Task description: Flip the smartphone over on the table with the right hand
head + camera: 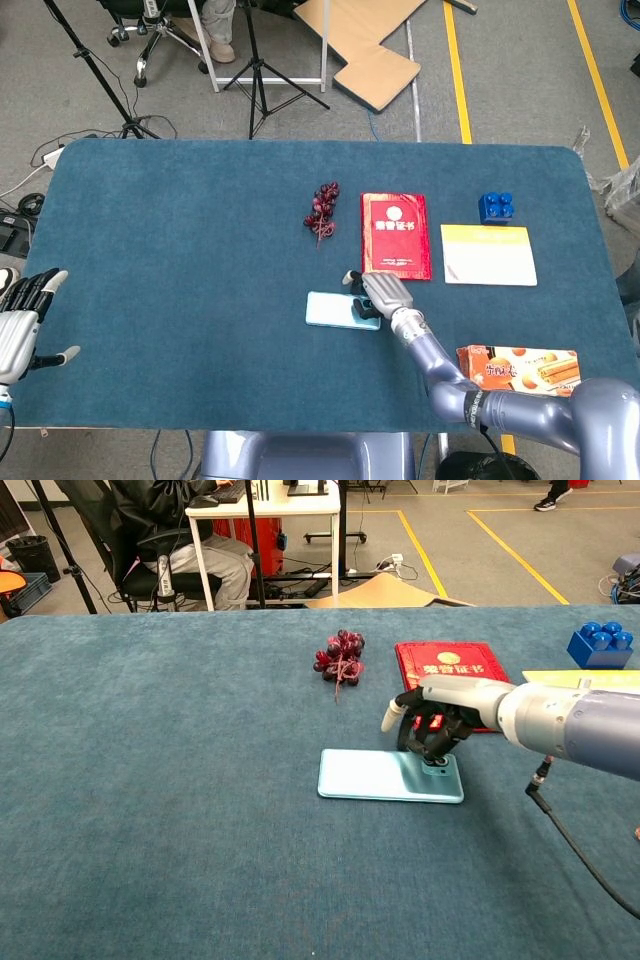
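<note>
Your right hand point(436, 723) curled over the smartphone's point(390, 776) right end, fingertips point(437, 752) touching it, phone flat, pale back up, just before the red booklet point(447, 663), left hand point(20, 322) open, fingers spread.

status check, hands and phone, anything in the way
Right hand fingers curled, touching the smartphone's camera end. Left hand open, idle at the table edge. Smartphone flat, light blue back up. Red booklet just behind the hand, not blocking.

grapes point(321, 212) | red booklet point(395, 235) | blue brick point(498, 208) | yellow notepad point(488, 254) | snack box point(519, 370)
</note>
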Robot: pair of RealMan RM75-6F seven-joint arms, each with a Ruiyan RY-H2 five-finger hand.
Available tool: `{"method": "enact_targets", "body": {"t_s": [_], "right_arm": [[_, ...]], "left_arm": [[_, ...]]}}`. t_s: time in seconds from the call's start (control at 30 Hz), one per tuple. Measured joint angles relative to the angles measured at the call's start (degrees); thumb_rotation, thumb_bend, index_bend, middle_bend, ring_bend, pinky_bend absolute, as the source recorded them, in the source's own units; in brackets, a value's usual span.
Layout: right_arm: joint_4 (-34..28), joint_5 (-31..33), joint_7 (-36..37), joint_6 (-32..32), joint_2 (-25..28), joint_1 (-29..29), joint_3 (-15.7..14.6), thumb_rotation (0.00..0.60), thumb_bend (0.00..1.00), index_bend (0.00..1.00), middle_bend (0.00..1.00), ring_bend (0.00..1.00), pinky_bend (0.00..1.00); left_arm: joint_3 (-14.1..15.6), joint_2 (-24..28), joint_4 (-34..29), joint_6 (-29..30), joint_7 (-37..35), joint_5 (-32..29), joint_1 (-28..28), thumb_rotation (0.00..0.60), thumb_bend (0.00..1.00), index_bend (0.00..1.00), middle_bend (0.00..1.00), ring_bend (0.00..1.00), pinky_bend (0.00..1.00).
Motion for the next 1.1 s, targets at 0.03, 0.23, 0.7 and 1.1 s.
{"method": "enact_targets", "body": {"t_s": [0.03, 0.23, 0.7, 1.1], "right_arm": [[-0.17, -0.15, 0.04, 0.28, -0.05, 0.04, 0.24, 0.600, 0.49, 0.31, 0.33, 0.25, 0.34], [-3.38, -5.93, 0.80, 2.65, 1.85, -0.73, 0.23, 0.600, 0.49, 0.32, 0.34, 0.25, 0.34], [-10.84, -37.48, 6.64, 24.45, 13.95, -11.35, -6.87, 0.600, 0.30, 0.22, 0.21, 0.13, 0.13], [-12.98, -44.89, 4.43, 42.23, 25.01, -27.29, -14.09, 0.600, 0.00, 0.01, 0.00, 0.00, 0.00]], "left_arm": [[-0.02, 0.01, 0.04, -0.03, -0.05, -0.06, 0.00, 0.600, 0.00, 0.00, 0.00, 0.00, 0.00], [-0.01, 0.18, 0.09, 0.01, -0.52, 0.01, 0.02, 0.600, 0.00, 0.00, 0.00, 0.00, 0.00], [0.71, 0.87, -0.66, 2.60, -1.88, 3.64, 0.80, 0.600, 0.00, 0.00, 0.00, 0.00, 0.00], [0.54, 0.43, 0.41, 6.17, -3.81, 5.76, 1.91, 0.600, 0.00, 0.00, 0.00, 0.00, 0.00]]}}
